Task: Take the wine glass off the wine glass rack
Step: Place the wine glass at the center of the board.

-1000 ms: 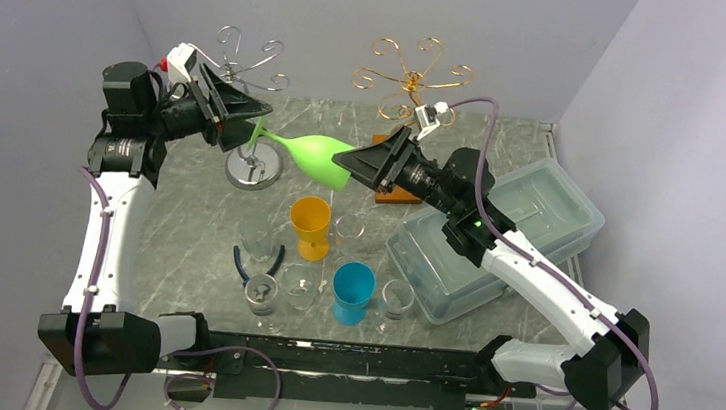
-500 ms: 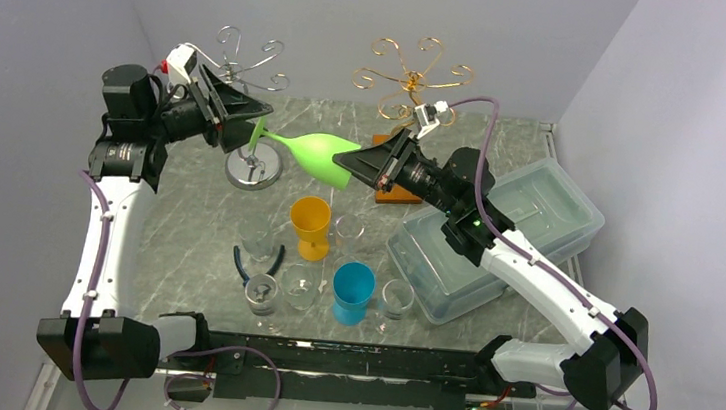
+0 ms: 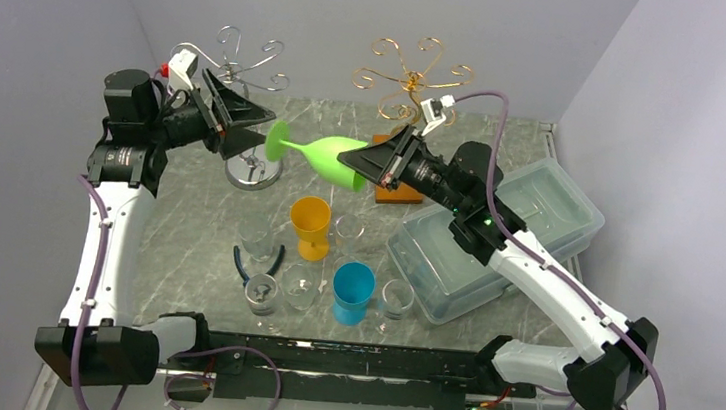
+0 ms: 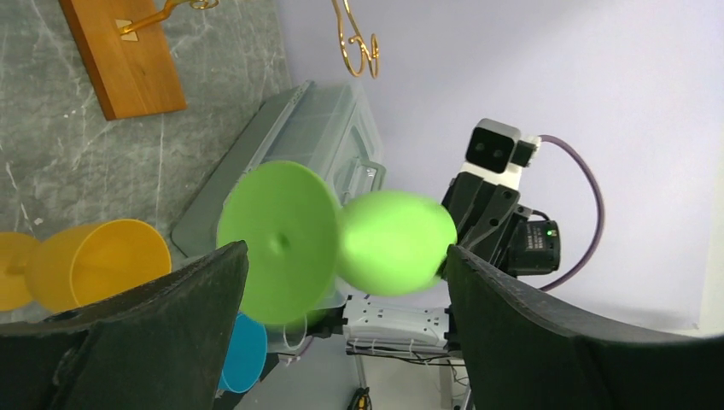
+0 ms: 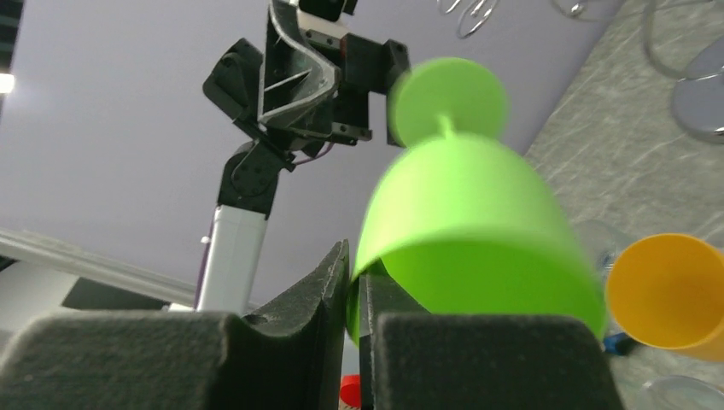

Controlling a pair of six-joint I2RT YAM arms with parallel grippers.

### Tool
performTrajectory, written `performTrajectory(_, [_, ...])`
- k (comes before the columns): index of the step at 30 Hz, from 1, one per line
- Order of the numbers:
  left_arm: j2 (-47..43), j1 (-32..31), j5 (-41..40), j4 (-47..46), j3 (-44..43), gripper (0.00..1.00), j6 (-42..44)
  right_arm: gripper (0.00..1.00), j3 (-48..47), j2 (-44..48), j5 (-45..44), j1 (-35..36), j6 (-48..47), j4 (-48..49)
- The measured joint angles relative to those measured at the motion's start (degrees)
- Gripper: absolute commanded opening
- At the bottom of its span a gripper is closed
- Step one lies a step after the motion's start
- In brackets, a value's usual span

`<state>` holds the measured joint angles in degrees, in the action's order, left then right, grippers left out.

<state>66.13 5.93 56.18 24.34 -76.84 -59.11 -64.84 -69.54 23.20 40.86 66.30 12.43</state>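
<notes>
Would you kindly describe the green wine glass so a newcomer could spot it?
Look between the silver rack and the gold rack. The green wine glass lies sideways in mid-air, rim pinched by the right hand; the orange cup nearby stands upright.

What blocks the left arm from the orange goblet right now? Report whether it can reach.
Probably yes. The left pincer is open and empty, and the orange goblet stands uncovered on the table. Only the green wine glass, held by the right pincer, hangs close by.
</notes>
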Motion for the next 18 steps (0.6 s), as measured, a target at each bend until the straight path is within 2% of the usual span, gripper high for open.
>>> performTrajectory(11, [-0.9, -0.9, -2.6, 5.4, -2.8, 1.0, 6.4, 0.0, -5.3, 3.1, -4.3, -0.1, -9.6, -16.1])
performTrajectory(14, [-0.9, -1.3, -5.1, 8.1, -5.0, 0.99, 9.2, 0.0, -11.0, 2.8, -5.9, -0.1, -14.0, -24.7])
performTrajectory(18, [-0.9, -3.1, -9.3, 12.0, -8.7, 0.99, 13.5, 0.0, -24.5, -0.2, -9.0, -0.1, -21.6, -37.4])
